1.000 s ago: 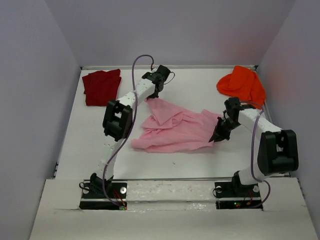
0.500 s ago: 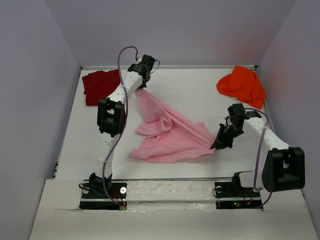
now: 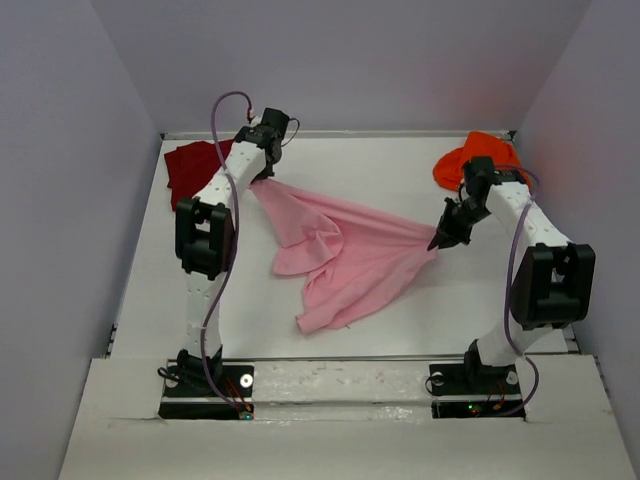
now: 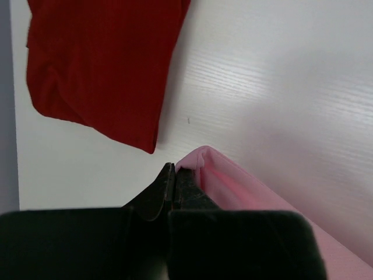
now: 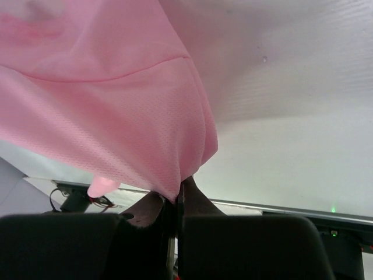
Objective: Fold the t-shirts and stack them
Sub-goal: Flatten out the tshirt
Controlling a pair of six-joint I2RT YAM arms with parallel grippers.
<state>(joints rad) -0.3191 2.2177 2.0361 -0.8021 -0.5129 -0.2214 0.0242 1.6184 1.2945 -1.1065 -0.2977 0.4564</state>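
Observation:
The light pink t-shirt (image 3: 340, 245) hangs stretched between both arms over the middle of the table, its lower part drooping toward the near edge. My left gripper (image 3: 256, 180) is shut on its far-left corner; in the left wrist view that pink edge (image 4: 201, 166) sits pinched at my left gripper (image 4: 173, 171). My right gripper (image 3: 437, 243) is shut on the shirt's right corner, and the pink cloth (image 5: 116, 111) fills the right wrist view above my right gripper (image 5: 179, 195). The dark red t-shirt (image 3: 192, 165) lies folded at the far left, also in the left wrist view (image 4: 99, 64). The bright orange t-shirt (image 3: 482, 160) lies bunched at the far right.
The white table (image 3: 400, 180) is walled by grey panels on three sides. A raised rail (image 3: 340, 360) runs along the near edge in front of both arm bases. The left arm's purple cable (image 3: 225, 105) loops above the far-left corner.
Both grippers have moved apart and toward the far side with the pink t-shirt, the left one leftward toward the dark red shirt. The cloth has gone from crumpled to stretched out.

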